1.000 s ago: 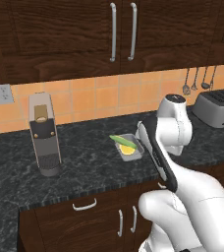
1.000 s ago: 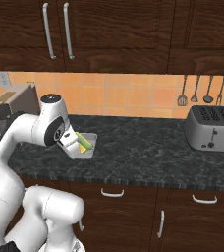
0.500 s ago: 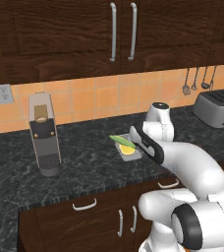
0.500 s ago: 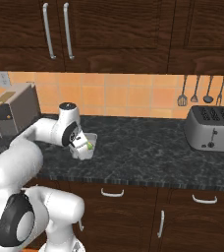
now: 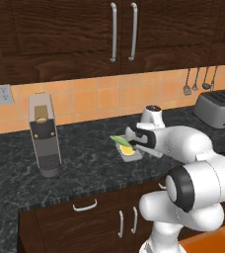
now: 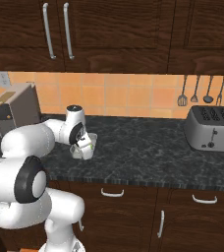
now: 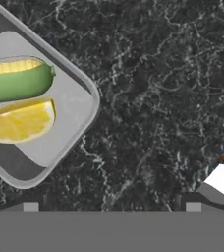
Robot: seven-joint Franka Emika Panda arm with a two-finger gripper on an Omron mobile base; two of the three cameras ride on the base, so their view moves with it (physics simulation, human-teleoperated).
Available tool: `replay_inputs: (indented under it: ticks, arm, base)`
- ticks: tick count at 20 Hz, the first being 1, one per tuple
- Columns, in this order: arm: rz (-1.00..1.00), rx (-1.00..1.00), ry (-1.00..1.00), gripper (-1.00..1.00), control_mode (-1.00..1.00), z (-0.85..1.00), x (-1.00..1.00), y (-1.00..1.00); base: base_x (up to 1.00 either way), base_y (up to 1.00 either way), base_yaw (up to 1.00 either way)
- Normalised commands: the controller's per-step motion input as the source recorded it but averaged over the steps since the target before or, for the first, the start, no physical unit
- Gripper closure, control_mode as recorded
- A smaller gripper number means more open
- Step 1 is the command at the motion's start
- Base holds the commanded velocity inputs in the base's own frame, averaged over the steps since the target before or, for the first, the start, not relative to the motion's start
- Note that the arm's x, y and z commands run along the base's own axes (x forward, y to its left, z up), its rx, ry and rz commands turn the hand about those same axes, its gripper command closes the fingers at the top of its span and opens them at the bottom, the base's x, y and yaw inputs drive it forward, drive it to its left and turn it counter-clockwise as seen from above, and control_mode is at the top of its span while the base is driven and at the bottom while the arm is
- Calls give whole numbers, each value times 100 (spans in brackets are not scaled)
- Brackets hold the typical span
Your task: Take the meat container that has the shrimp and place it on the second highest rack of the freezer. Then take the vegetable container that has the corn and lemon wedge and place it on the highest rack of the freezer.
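Observation:
The vegetable container (image 7: 87,106) is a shallow grey tray on the dark marble counter, holding the green-husked corn (image 7: 18,81) and the yellow lemon wedge (image 7: 18,120). In the hand view it lies at the left, cut off by the frame edge. My gripper (image 7: 111,206) is open and empty, over bare counter beside the tray's corner. In the left base view the hand reaches low to the container (image 5: 130,153), with the gripper (image 5: 135,144) right at it. The right base view has the container (image 6: 86,146) just under the gripper (image 6: 81,141).
A tall coffee machine (image 5: 44,133) stands on the counter left of the tray. A toaster (image 6: 212,129) sits at the far right, with utensils (image 6: 195,91) hanging on the tiled wall above it. Dark upper cabinets hang overhead. The counter's front edge runs in front of the tray.
The arm has shifted a little, keeping the hand low beside the tray. The jaws stay open. The tray has not moved.

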Motion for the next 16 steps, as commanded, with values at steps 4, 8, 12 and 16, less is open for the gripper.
replay_inputs:
  ticks: [4, 8, 12, 16]
  arm:
    - [-5, 0, -5, -100, -100, -46, 2, 0]
    - [-8, 0, -1, -100, -100, -26, 35, -3]
    - [-8, 0, 0, -100, -100, -13, 34, -4]
    - [-9, 0, 0, -100, -100, -3, 35, -2]
  base:
    - [0, 0, 0]
    - [0, 0, 0]
    - [0, 0, 0]
    - [0, 0, 0]
